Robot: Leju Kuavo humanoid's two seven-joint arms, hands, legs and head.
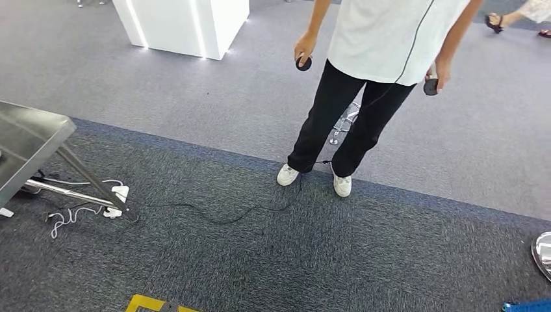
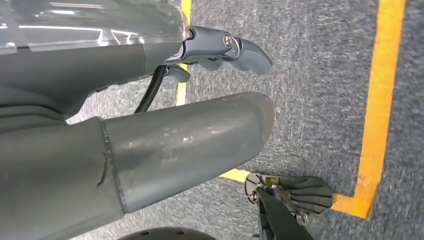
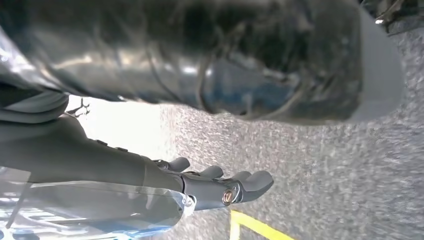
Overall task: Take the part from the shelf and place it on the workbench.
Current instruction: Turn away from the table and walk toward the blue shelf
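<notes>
My left hand [image 2: 165, 140] hangs over grey carpet, thumb and fingers [image 2: 235, 47] stretched out, with nothing in it. My right hand [image 3: 165, 180] also hangs above the carpet with its fingers [image 3: 240, 185] straight and apart, holding nothing. In the head view, the corner of a steel table [image 1: 32, 140], possibly the workbench, juts in at the left edge on slanted metal legs. I don't see the part, and only a blue corner, possibly of the shelf, shows at the lower right.
A person [image 1: 364, 84] in a white shirt and black trousers stands ahead with a controller in each hand. A black cable [image 1: 214, 214] runs across the carpet to a white power strip [image 1: 115, 201]. Yellow floor tape [image 2: 380, 100] lies below me. A white illuminated counter [image 1: 185, 23] stands at the back.
</notes>
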